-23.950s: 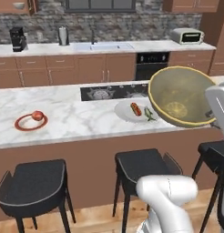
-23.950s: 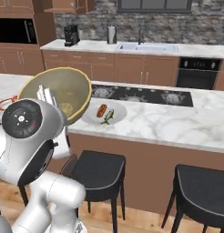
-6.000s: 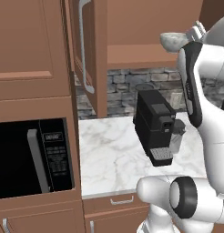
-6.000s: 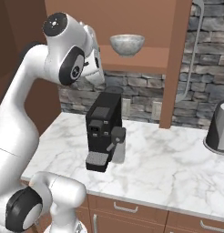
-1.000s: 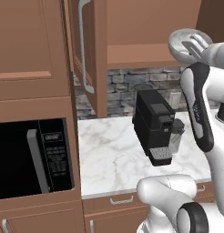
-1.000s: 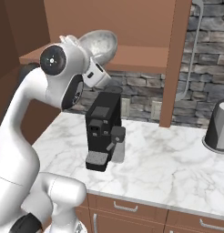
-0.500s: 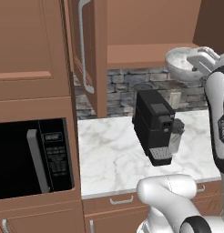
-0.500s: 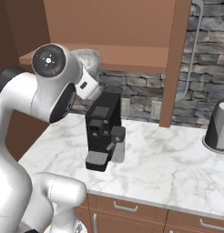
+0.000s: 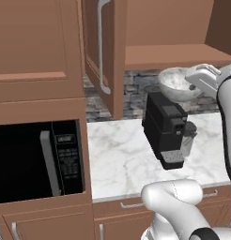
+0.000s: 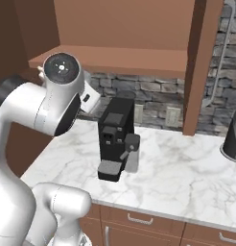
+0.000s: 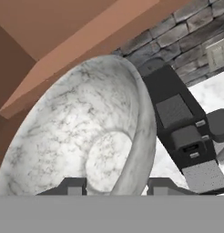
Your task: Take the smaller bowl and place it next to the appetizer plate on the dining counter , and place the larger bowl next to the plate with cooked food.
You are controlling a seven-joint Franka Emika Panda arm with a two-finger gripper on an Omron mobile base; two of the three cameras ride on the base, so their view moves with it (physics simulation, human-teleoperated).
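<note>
Lowered from the cabinet shelf point(image 9: 173, 52) over the last second, the smaller bowl point(image 9: 177, 84) hangs pinched by its rim in the gripper point(image 11: 117, 185) just above the coffee machine point(image 9: 166, 127), which it could strike and slip.

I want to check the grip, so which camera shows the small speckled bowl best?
The hand view: the smaller bowl appears large there, its rim between the gripper's fingertips. The left base view shows it small, above the coffee machine.
</note>
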